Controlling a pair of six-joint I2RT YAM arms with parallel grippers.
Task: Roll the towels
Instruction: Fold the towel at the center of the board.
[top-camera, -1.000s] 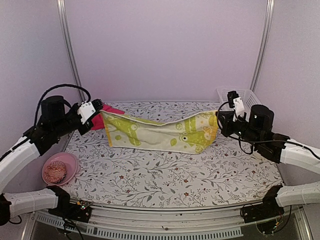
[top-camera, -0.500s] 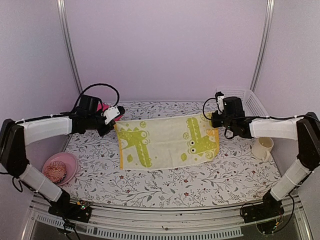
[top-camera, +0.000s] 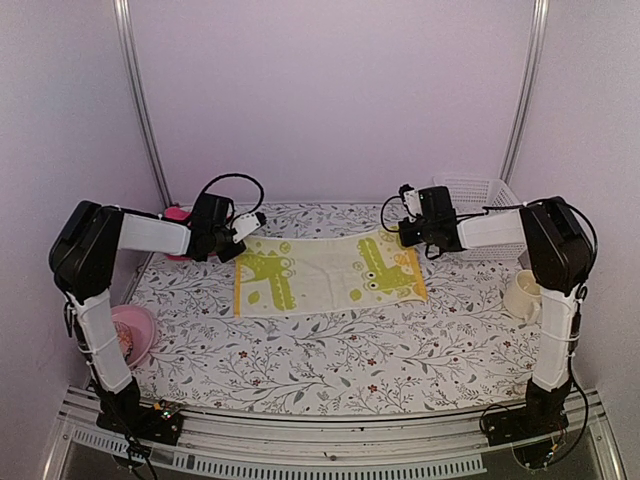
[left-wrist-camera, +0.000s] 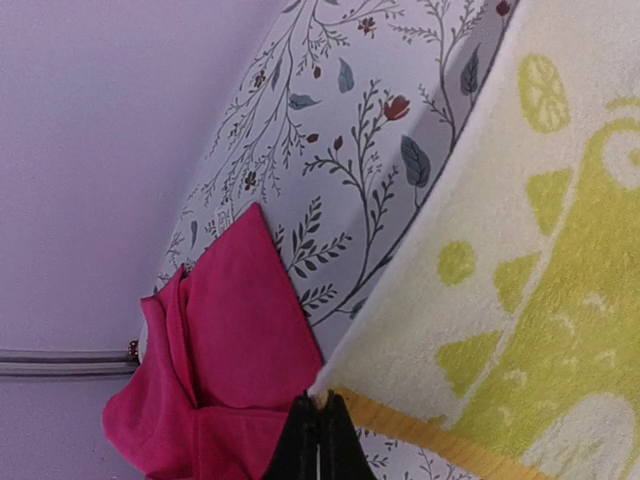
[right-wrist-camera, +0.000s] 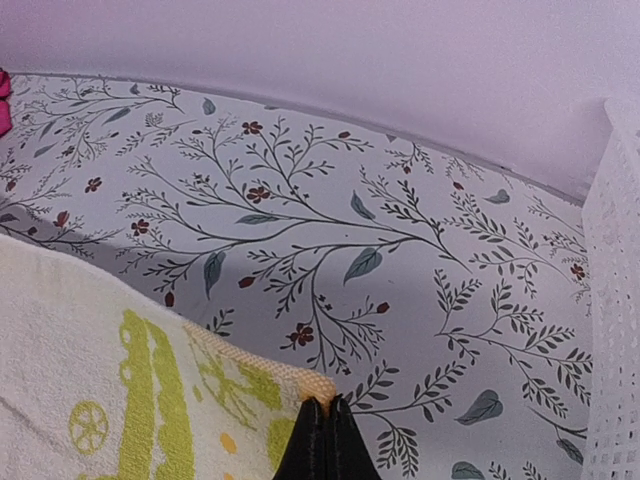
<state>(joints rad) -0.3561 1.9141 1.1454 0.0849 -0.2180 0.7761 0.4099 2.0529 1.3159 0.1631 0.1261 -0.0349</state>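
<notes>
Towel (top-camera: 325, 275), yellow-green, near part on table, far edge held up, left hand (left-wrist-camera: 318, 402) clamped on 1 far corner, right hand (right-wrist-camera: 324, 405) on the other

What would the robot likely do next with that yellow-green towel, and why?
Probably open the left gripper and right gripper: each pinches a far corner of the yellow-green towel, which lies spread on the table except for its held-up far edge, nearly ready for rolling.

Near half of table (top-camera: 330, 370) in front of yellow-green towel (top-camera: 325, 275) is open, wide passage. Far strip behind it is narrow, back wall (top-camera: 330, 100) close. Pink towel (left-wrist-camera: 230, 350) bunched in far-left corner, just beside yellow-green towel's corner. White basket (top-camera: 480, 190) blocks far-right corner. Cup (top-camera: 524, 295) at right edge, pink bowl (top-camera: 150, 335) at near-left edge.
</notes>
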